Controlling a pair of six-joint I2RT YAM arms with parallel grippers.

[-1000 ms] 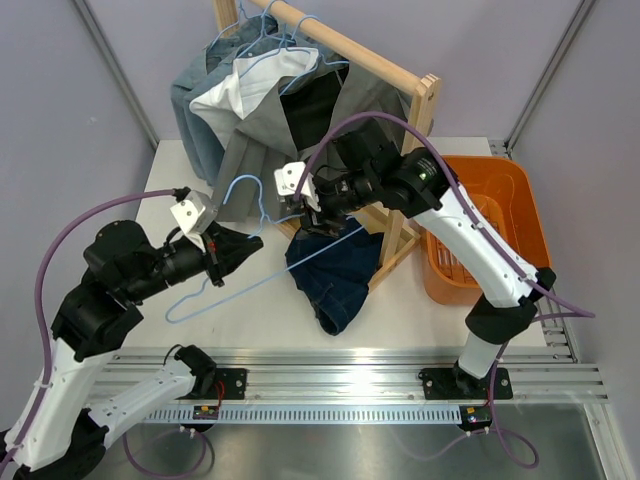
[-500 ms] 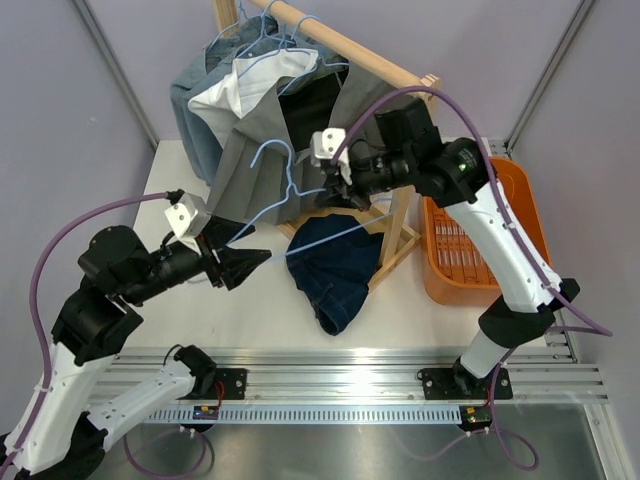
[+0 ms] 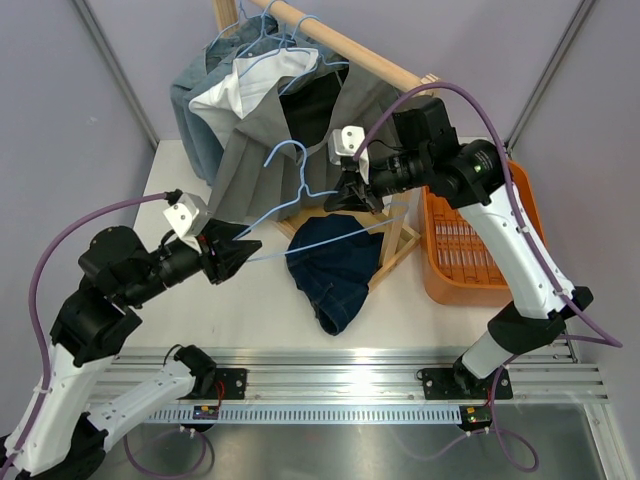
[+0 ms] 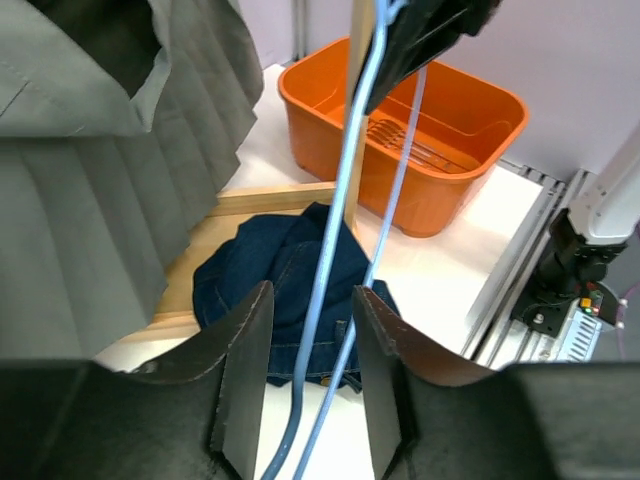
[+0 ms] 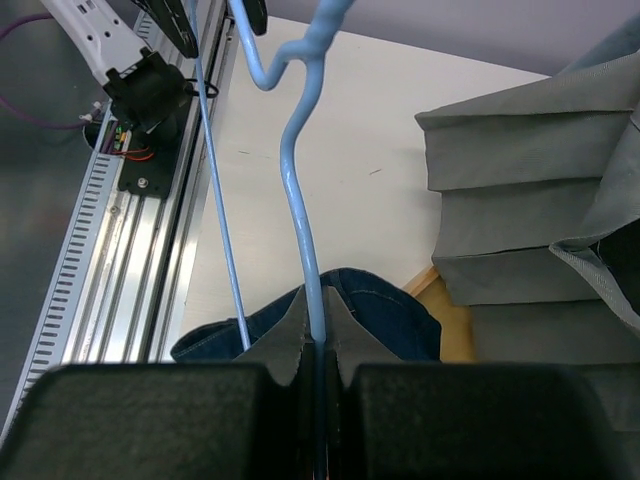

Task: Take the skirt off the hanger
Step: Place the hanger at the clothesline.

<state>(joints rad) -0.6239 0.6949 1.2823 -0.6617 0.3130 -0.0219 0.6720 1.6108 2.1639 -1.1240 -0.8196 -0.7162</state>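
From above, the left gripper point(image 3: 232, 256) is reaching toward the low end of a pale blue hanger point(image 3: 300, 190), though this view is too far off to show how its jaws are standing. The right gripper point(image 3: 350, 192) is holding the hanger up by the wooden rack point(image 3: 397, 232). The dark blue skirt point(image 3: 335, 275) is lying in a heap on the counter point(image 3: 250, 300) at the rack's foot, under the hanger's lower wire, and whether any fold is catching on that wire is hard to make out. An orange basket point(image 3: 440, 282) is sitting to the right, partly hidden behind the right arm. From the left wrist, the jaws are standing spread with both hanger wires point(image 4: 330, 250) running between them, and the skirt point(image 4: 270, 290) is showing beyond. From the right wrist, the jaws are pressing together on the hanger wire point(image 5: 298, 190), and they are covering most of the skirt point(image 5: 390, 310).
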